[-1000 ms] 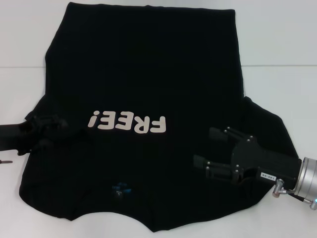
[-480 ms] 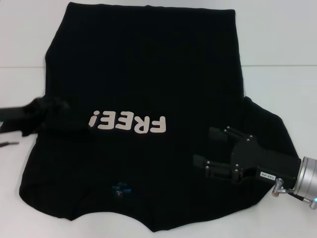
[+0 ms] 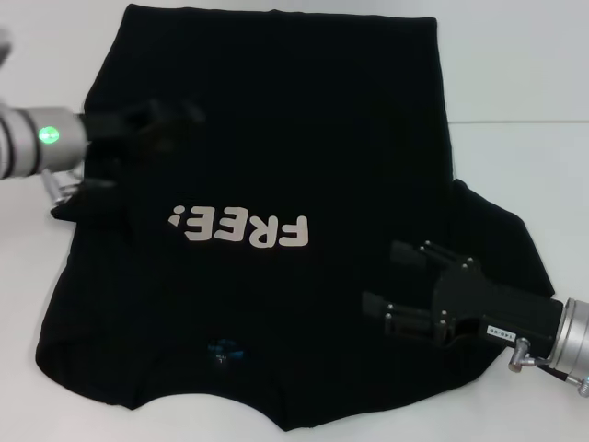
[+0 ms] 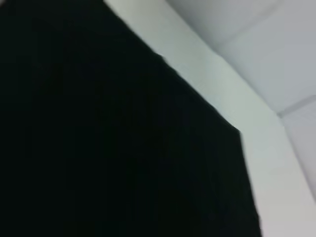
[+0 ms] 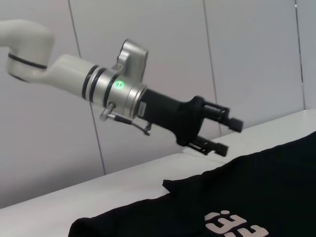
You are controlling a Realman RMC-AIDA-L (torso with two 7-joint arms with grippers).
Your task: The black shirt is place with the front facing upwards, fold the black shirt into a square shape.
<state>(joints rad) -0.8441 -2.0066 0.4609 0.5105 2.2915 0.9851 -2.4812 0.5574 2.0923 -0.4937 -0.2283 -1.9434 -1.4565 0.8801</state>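
The shirt (image 3: 276,230) lies flat, front up, on a white table (image 3: 525,83); collar near, hem far. Left gripper (image 5: 228,136) hovers spread above its left edge. Right gripper (image 3: 385,281) spread over the right side.

The shirt (image 4: 108,143) fills most of the left wrist view as a plain dark expanse with no lettering showing. Its edge runs as a slanted line against the white surface (image 4: 207,79), ending at a corner beside a straight side edge. Pale wall panels (image 4: 256,44) lie beyond.
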